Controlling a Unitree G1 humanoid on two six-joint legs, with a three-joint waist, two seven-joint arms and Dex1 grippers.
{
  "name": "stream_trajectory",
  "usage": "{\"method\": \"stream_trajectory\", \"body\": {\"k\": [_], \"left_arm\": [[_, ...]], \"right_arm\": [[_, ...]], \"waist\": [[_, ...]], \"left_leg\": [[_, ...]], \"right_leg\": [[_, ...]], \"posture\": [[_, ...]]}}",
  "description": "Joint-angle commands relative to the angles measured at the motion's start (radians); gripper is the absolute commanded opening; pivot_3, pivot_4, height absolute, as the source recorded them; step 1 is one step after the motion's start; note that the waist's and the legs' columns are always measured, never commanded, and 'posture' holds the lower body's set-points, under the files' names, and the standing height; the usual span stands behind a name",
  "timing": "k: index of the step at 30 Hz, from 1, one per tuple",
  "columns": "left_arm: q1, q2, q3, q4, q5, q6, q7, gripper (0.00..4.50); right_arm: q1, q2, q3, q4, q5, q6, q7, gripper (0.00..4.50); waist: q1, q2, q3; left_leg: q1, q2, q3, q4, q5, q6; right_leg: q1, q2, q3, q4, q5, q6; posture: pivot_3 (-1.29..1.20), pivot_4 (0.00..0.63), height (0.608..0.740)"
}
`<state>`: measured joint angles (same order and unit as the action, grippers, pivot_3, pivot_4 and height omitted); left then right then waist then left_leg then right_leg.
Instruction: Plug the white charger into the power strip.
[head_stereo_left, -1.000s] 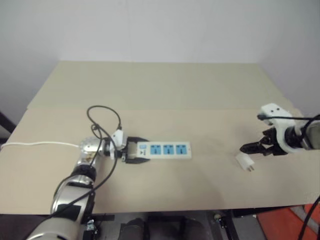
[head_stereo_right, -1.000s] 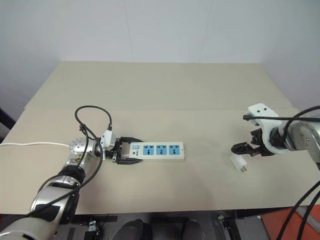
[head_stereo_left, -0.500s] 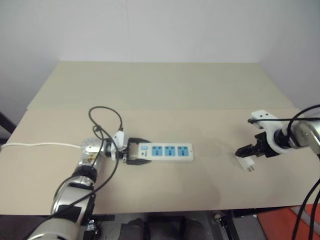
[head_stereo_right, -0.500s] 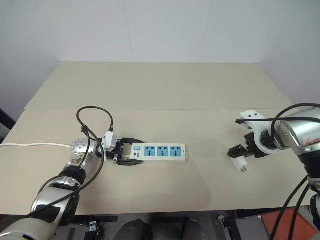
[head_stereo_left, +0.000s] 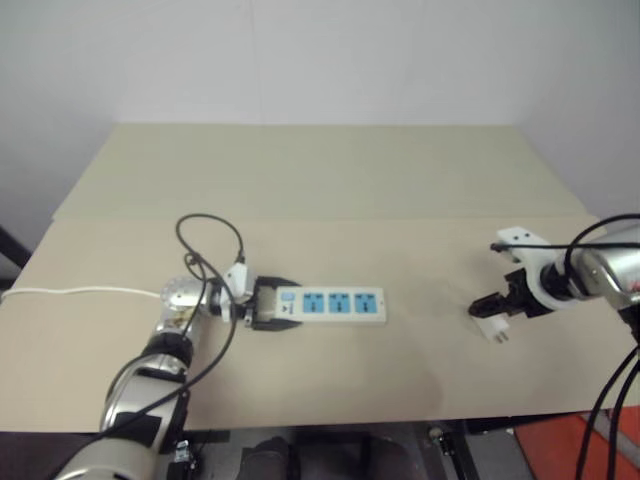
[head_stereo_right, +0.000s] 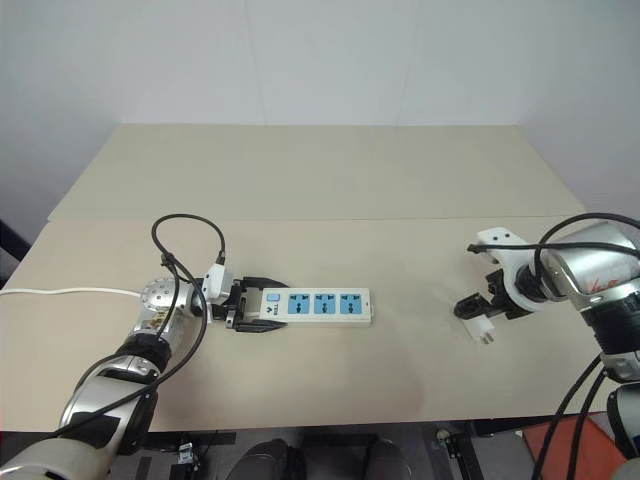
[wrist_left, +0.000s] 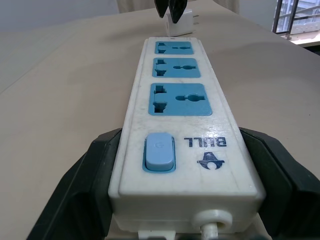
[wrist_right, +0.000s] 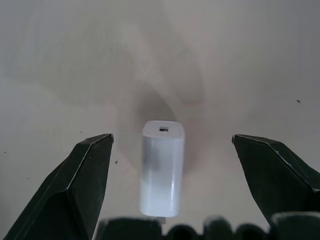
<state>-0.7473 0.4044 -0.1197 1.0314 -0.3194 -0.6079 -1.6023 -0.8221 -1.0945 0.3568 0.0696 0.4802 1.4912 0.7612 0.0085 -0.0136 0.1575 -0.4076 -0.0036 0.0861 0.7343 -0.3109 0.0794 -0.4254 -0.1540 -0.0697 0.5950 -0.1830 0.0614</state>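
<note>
The power strip (head_stereo_left: 335, 304) lies flat on the tan table, its three blue sockets facing up. My left gripper (head_stereo_left: 283, 304) is shut on its switch end, one black finger (wrist_left: 85, 185) pressed against each long side. At the right lies the white charger (head_stereo_left: 493, 328) on its side, prongs toward the table's near edge. Directly over it hangs my right gripper (head_stereo_right: 470, 305), pointing steeply down and open. In the right wrist view the charger (wrist_right: 162, 172) sits between the two wide-spread fingers (wrist_right: 80, 185), touching neither. The left wrist view shows the charger (wrist_left: 181, 21) beyond the strip's far end.
The strip's thin white cord (head_stereo_left: 80, 290) runs off the table's left edge. A black cable (head_stereo_left: 210, 235) loops above my left wrist. The table's near edge (head_stereo_left: 400, 415) is close below the charger. A seam (head_stereo_left: 350, 218) crosses the table behind the strip.
My right gripper has come down and slightly left, now hanging over the charger with its fingers open. The left gripper and the power strip have not moved.
</note>
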Motion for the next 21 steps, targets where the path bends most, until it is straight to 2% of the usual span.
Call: {"method": "stream_trajectory", "body": {"k": [1, 14, 17, 21], "left_arm": [[0.024, 0.001, -0.041, -0.013, 0.004, 0.013, -0.012, 3.27], [0.030, 0.009, -0.047, -0.022, -0.006, -0.010, -0.012, 3.27], [0.033, 0.017, -0.058, -0.029, -0.004, 0.016, -0.012, 3.27], [0.035, 0.012, -0.042, -0.031, -0.005, 0.003, -0.012, 3.27]], "right_arm": [[-0.008, -0.004, 0.003, -0.005, -0.026, -0.014, 0.010, 4.50], [0.008, 0.027, 0.004, 0.017, -0.053, -0.012, 0.020, 4.50], [0.005, 0.034, 0.001, 0.028, -0.054, -0.002, 0.018, 3.93], [0.001, 0.038, 0.003, 0.039, -0.053, -0.001, 0.024, 2.50]], "waist": [[0.000, 0.000, 0.000], [-0.004, 0.000, 0.000], [-0.005, 0.000, 0.000], [-0.008, 0.000, 0.000]], "left_leg": [[0.000, 0.000, 0.000, 0.000, 0.000, 0.000], [0.000, 0.000, 0.000, 0.000, 0.000, 0.000], [0.000, 0.000, 0.000, 0.000, 0.000, 0.000], [0.000, 0.000, 0.000, 0.000, 0.000, 0.000]], "right_leg": [[0.000, 0.000, 0.000, 0.000, 0.000, 0.000], [0.000, 0.000, 0.000, 0.000, 0.000, 0.000], [0.000, 0.000, 0.000, 0.000, 0.000, 0.000], [0.000, 0.000, 0.000, 0.000, 0.000, 0.000]], "posture": [[0.00, 0.150, 0.740], [0.00, 0.150, 0.740], [0.00, 0.150, 0.740], [0.00, 0.150, 0.740]]}}
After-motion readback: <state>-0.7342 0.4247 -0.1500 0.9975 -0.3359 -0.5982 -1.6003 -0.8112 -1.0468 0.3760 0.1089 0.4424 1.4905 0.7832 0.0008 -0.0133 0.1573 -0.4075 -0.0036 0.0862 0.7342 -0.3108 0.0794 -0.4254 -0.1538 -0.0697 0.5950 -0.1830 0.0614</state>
